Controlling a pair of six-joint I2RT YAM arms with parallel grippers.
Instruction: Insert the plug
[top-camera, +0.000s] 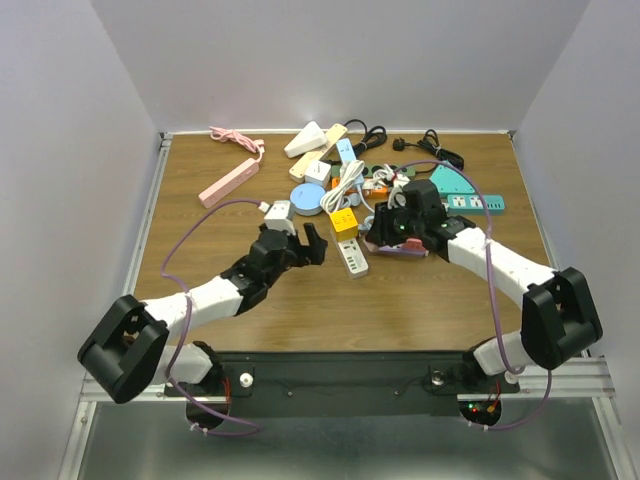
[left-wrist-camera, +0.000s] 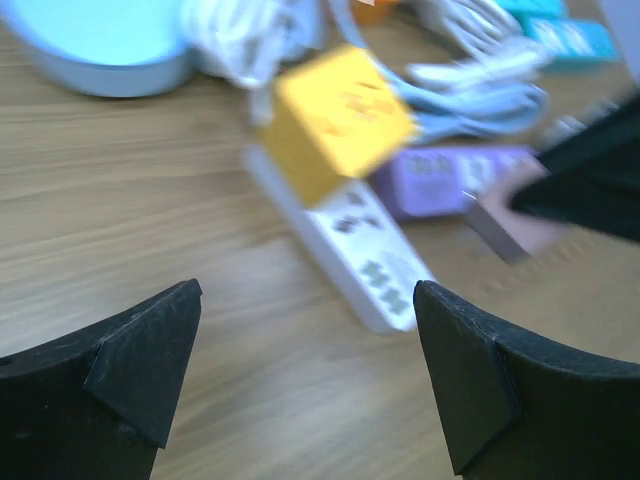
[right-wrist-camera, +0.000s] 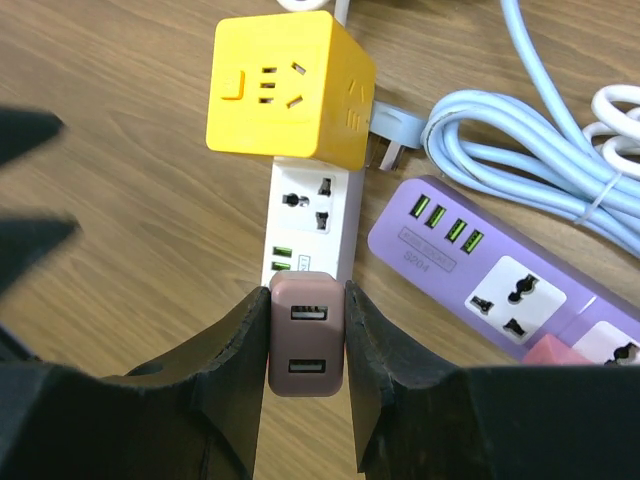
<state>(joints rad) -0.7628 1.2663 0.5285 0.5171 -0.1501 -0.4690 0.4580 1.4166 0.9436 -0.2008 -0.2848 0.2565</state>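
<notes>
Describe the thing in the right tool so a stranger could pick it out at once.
On the table, go to the heap of strips at the far middle. At its near edge the right tool is shut on a charger, over the white strip that runs up to the yellow cube. It is the only dull brown block, with two USB ports stacked on its face.

near edge: bare wood right along the table (top-camera: 400, 300), loads of room to pass.
left side: open too, only a pink strip (top-camera: 228, 183) up toward the far-left corner.
far middle: packed heap of strips and cables (top-camera: 345, 165), no way through.
white strip (right-wrist-camera: 312, 215): yellow cube (right-wrist-camera: 290, 85) at its far end, purple strip (right-wrist-camera: 500, 275) just beside on the right, blue cable (right-wrist-camera: 520, 150) coiled past that.
left of it: bare wood, but the left gripper (top-camera: 305, 240) hangs near.
</notes>
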